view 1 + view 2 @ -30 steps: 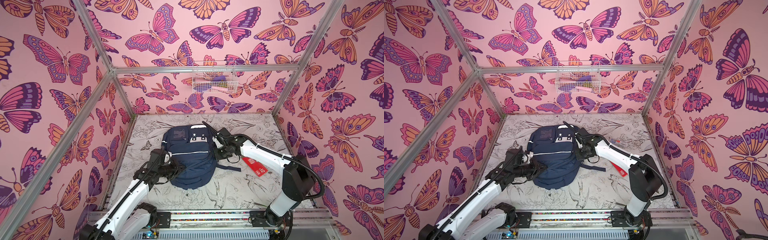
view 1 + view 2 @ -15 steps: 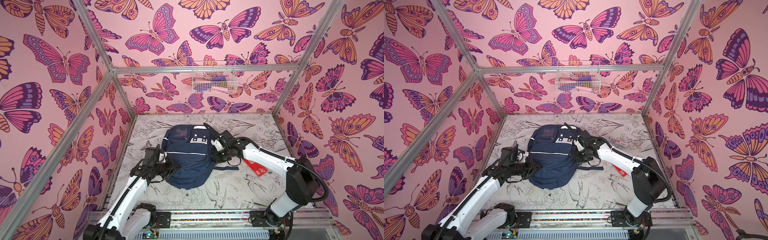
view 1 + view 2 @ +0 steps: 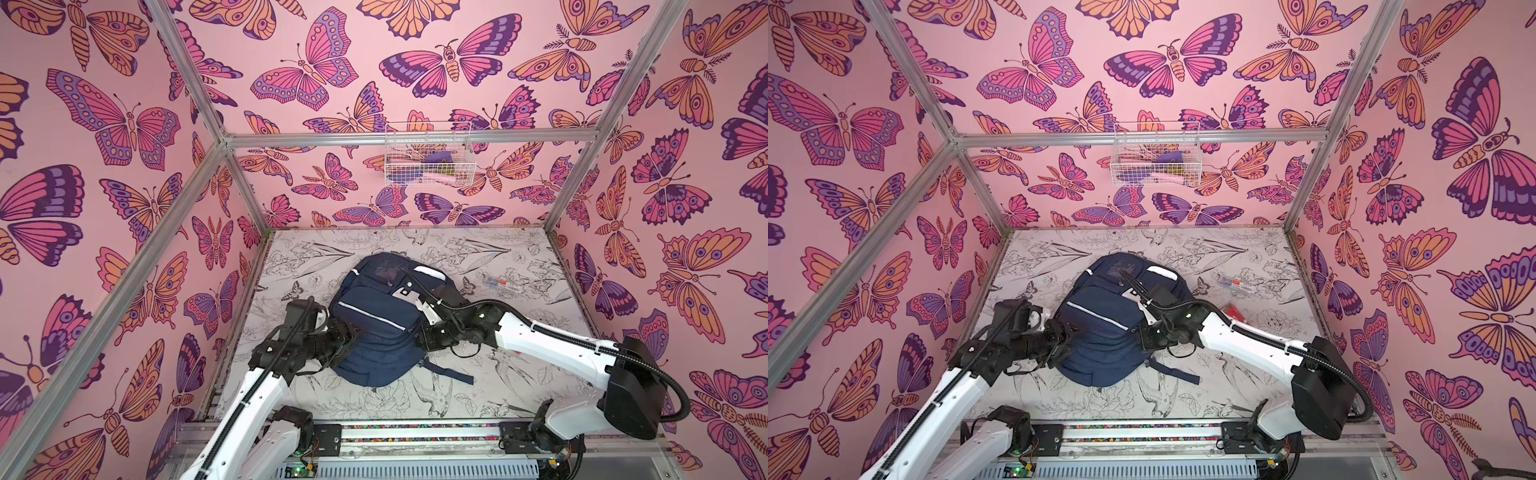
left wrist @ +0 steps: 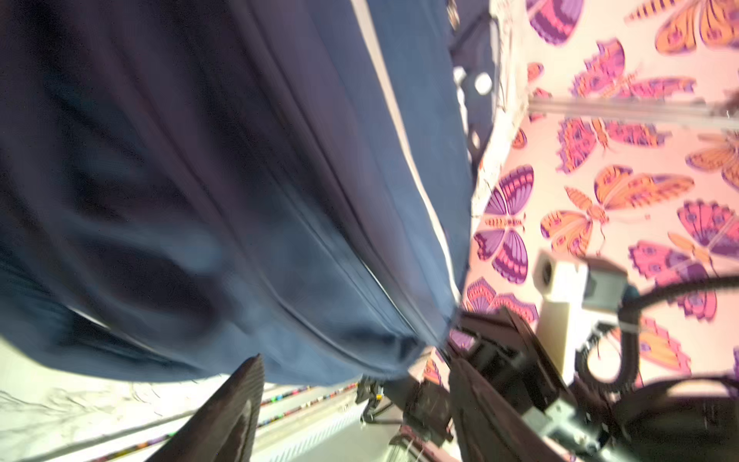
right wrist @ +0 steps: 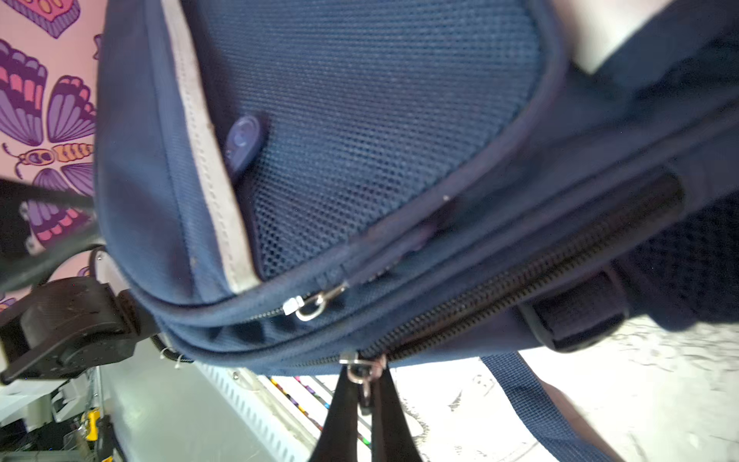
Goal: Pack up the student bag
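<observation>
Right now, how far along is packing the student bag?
Nothing visibly packed: a clear packet and a red item lie outside the student bag. In hand: the right gripper pinches a zip pull; the left gripper stands open alongside. Left: unzipping, loading, closing.

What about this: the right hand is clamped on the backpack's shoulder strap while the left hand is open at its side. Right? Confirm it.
Not quite. The right hand is clamped on the zip pull of the backpack, not its shoulder strap, as the right wrist view shows. The left hand is open at its side.
</observation>
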Available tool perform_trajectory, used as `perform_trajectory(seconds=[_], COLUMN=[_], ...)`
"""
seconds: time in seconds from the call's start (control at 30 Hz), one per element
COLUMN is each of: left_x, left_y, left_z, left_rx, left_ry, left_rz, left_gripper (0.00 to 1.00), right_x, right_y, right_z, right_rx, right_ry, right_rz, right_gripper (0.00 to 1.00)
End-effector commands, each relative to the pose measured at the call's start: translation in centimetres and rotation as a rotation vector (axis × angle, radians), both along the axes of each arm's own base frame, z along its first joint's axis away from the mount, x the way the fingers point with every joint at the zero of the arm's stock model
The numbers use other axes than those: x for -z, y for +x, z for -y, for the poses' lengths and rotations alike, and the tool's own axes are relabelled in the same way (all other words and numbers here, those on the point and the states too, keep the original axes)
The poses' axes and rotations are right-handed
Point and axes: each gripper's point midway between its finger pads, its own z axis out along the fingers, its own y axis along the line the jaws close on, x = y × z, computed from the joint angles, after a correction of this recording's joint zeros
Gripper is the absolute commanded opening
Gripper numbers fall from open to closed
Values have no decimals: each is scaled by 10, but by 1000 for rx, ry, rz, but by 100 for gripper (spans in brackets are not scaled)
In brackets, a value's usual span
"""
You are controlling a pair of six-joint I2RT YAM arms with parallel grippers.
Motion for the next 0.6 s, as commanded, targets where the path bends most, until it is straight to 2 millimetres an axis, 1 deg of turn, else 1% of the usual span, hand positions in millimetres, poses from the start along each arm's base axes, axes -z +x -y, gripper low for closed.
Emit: perform_trajectory(seconds=[0.0, 0.1, 0.2, 0.3, 0.43, 0.5, 0.57], left_x=[15, 17, 19, 22, 32, 36, 39], left_y=[-9, 0, 10, 15, 11, 6, 1], left_z=[6, 20, 35, 49, 60, 60, 57], left_rx=[-81, -78, -47, -5, 39, 47, 36], left_ry=[7, -29, -39, -28, -8, -4, -6], left_rz=[-101, -98, -114, -115, -153, -164, -170], left_gripper=[75, 73, 68, 62, 59, 58, 61], right_x=[-17, -17, -18, -19, -19, -18, -16], right_y=[1, -3, -8, -11, -11, -9, -6], right_z=[-22, -27, -29, -30, -26, -22, -16], right_rx=[-1, -15, -20, -18, 3, 18, 37], right_ry=[71, 62, 60, 54, 41, 23, -4], right_rz=[4, 3, 8, 17, 28, 40, 53], right_gripper=[0, 0, 0, 0, 0, 0, 0])
